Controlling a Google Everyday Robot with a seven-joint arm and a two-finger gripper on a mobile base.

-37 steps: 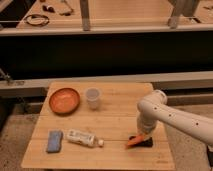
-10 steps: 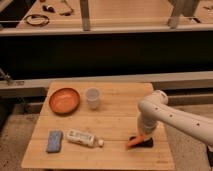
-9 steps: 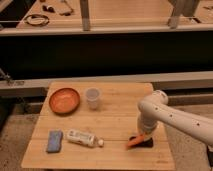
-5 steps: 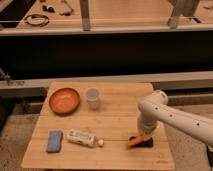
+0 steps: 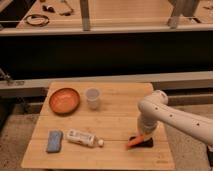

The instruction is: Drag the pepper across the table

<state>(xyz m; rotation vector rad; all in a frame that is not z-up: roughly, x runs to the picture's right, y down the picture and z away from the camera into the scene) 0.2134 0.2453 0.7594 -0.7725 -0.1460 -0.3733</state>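
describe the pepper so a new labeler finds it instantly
On the table, look at the near right corner, where the end effector comes down. The pepper lies right there: small, orange, tapering to a point, far smaller than the round orange bowl.

No text is legible; end effector (image 5: 141,140) rests at the pepper (image 5: 134,142).

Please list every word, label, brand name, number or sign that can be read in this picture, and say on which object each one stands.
No text can be read.
The white bottle lying on the table has darker marks on its label, too blurred to read.
The pepper, below the gripper, the orange bowl, clear cup and blue sponge show no writing.
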